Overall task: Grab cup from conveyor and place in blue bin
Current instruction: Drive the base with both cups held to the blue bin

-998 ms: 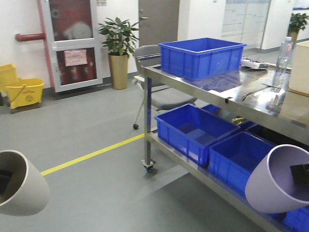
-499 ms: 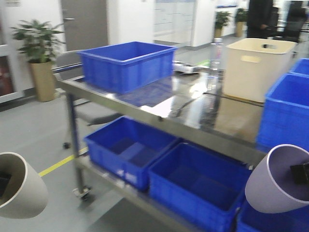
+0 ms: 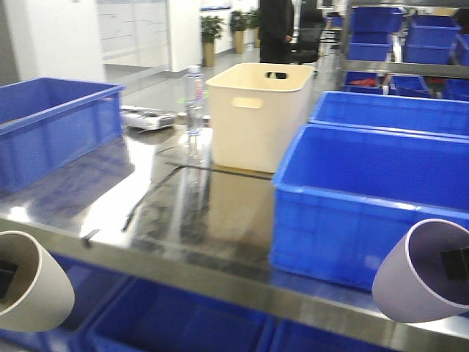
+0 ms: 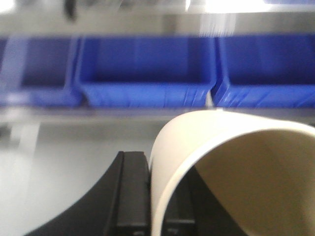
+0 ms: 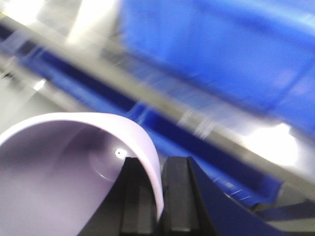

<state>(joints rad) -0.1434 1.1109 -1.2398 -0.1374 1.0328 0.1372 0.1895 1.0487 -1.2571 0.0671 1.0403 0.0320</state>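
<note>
Swung right since a second ago to face the desk (image 3: 183,213), with the blue bin (image 3: 344,213) just ahead of the right pincer (image 5: 158,196), clamped on the wall of a lilac cup (image 5: 64,172), and well right of the left pincer (image 4: 156,196), clamped on a beige cup (image 4: 236,172).

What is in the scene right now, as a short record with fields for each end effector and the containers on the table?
left end effector: shut on beige cup
right end effector: shut on lilac cup
blue bin: on steel table, front right, no cup visible inside
cream tub: behind and left of the blue bin
</note>
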